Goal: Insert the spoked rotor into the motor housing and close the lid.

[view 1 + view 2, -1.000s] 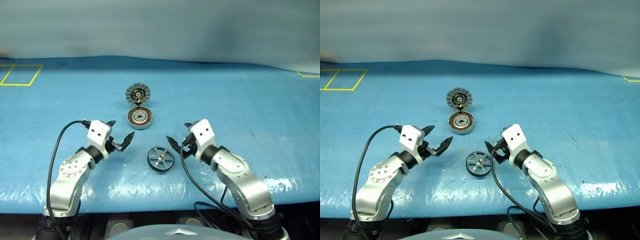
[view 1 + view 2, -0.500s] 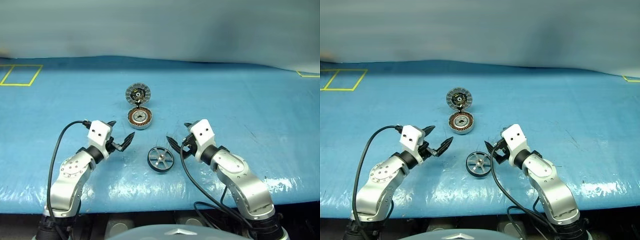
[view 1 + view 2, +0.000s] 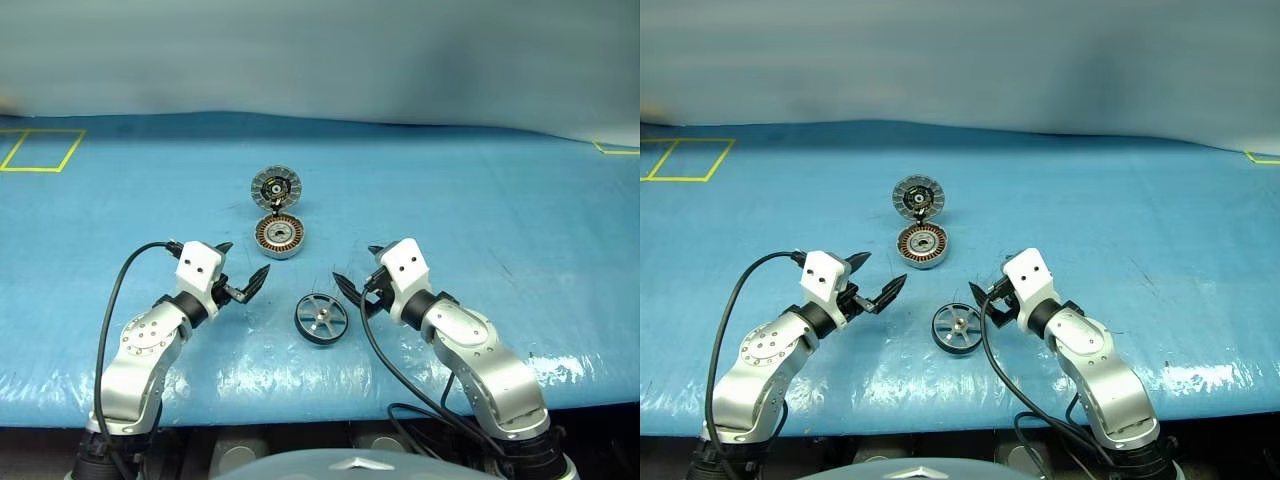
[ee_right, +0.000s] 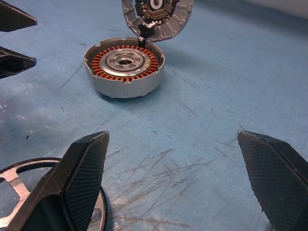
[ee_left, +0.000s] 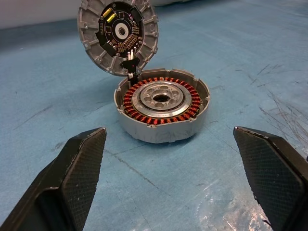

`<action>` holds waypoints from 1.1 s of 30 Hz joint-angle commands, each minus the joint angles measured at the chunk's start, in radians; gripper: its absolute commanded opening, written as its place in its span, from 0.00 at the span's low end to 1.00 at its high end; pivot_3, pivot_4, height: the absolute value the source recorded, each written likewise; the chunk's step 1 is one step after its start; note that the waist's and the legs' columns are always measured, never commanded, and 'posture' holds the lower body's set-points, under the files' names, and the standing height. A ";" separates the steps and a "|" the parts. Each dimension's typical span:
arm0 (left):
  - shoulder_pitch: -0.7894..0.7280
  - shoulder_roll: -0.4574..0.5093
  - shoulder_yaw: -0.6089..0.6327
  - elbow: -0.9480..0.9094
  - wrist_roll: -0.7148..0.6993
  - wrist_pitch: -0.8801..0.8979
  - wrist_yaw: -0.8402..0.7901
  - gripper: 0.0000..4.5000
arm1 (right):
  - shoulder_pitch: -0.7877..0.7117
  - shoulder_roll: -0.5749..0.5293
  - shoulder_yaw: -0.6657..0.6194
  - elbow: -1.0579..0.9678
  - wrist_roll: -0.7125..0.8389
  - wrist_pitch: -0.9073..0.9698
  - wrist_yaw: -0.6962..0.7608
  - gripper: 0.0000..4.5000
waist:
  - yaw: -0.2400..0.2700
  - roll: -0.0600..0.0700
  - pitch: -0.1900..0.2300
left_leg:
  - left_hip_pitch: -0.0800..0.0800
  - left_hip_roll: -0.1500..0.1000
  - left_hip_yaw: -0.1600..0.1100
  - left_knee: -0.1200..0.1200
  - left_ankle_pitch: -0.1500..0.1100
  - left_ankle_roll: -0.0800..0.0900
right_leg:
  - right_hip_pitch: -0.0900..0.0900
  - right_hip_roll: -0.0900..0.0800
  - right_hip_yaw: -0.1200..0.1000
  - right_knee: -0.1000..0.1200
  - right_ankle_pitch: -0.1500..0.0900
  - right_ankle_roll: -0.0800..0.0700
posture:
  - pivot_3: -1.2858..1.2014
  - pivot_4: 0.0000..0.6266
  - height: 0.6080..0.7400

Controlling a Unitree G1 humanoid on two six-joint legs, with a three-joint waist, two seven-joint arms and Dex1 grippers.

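The spoked rotor (image 3: 321, 319), a dark ring with silver spokes, lies flat on the blue table near the front edge, between my two arms. Behind it sits the motor housing (image 3: 278, 236), its copper coils (image 5: 139, 113) exposed. The lid (image 3: 276, 186) stands tilted up and open at the housing's far edge, its inner face towards me. My left gripper (image 3: 245, 258) hovers open left of the rotor and points at the housing. To the right of the rotor my right gripper (image 3: 355, 265) is open too, and nothing sits between either gripper's fingers.
The blue table top (image 3: 480, 220) is scratched near the rotor. A yellow tape square (image 3: 40, 150) marks the far left and a yellow tape corner (image 3: 615, 148) the far right. Black cables hang from both wrists near the table's front edge (image 3: 300, 400).
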 commanded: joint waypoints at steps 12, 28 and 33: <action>-0.047 0.069 -0.004 -0.033 -0.013 0.048 -0.062 1.00 | -0.018 0.008 0.008 -0.012 -0.002 -0.014 -0.005 1.00 | 0.000 0.000 0.000 | 0.000 0.000 0.000 0.000 0.000 0.000 | 0.000 0.000 0.000 0.000 0.000 0.000 | 0.52 0.24 1.00; -0.756 0.413 -0.404 0.441 0.240 -0.145 -0.735 1.00 | -0.057 0.030 0.025 0.045 -0.006 -0.062 0.000 1.00 | 0.009 0.000 0.003 | -0.004 0.001 -0.002 -0.001 0.000 0.000 | -0.003 0.003 -0.001 0.001 0.000 0.000 | 0.52 0.24 1.00; -0.960 0.331 -0.511 0.688 0.327 -0.277 -0.885 1.00 | -0.013 0.049 0.038 0.030 -0.003 -0.139 0.002 1.00 | 0.005 0.000 0.003 | -0.004 0.001 -0.002 -0.001 0.000 0.000 | -0.003 0.003 -0.001 0.001 0.000 0.001 | 0.52 0.24 1.00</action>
